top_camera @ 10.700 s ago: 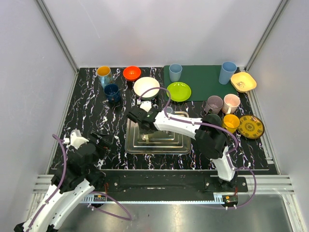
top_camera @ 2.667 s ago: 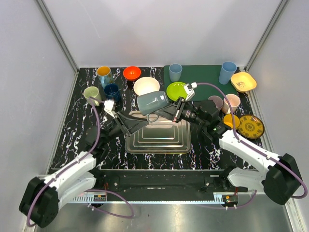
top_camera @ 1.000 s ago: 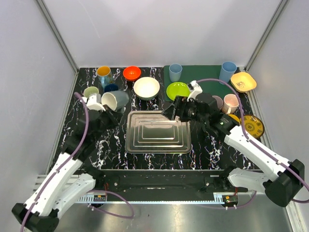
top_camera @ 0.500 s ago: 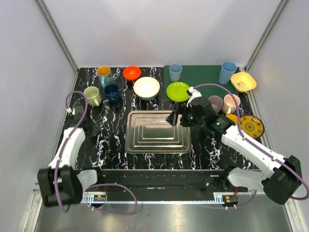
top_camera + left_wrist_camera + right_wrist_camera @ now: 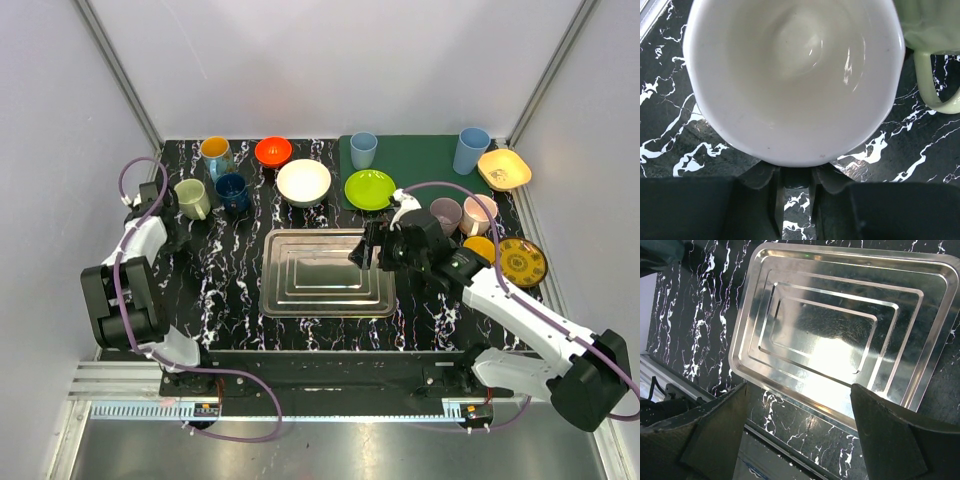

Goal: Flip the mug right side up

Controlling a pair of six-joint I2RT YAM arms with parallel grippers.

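Closest in, the steel tray lies in the middle of the black marbled table. The right gripper hangs over its right-hand edge, fingers spread wide, nothing between them but bare metal. Over on the left, a little farther back, the left gripper is down low with its jaws drawn almost together, tucked under the near rim of the mug. It looks pinched on the mug there, though the rim hides exactly which part. The mug has its mouth up, white inside on show, right beside a pale green mug; whether its base is down on the marble I can't make out, and from overhead the arm covers it. Behind them come a navy mug, a white bowl and a lime plate, with an orange bowl by the back wall.
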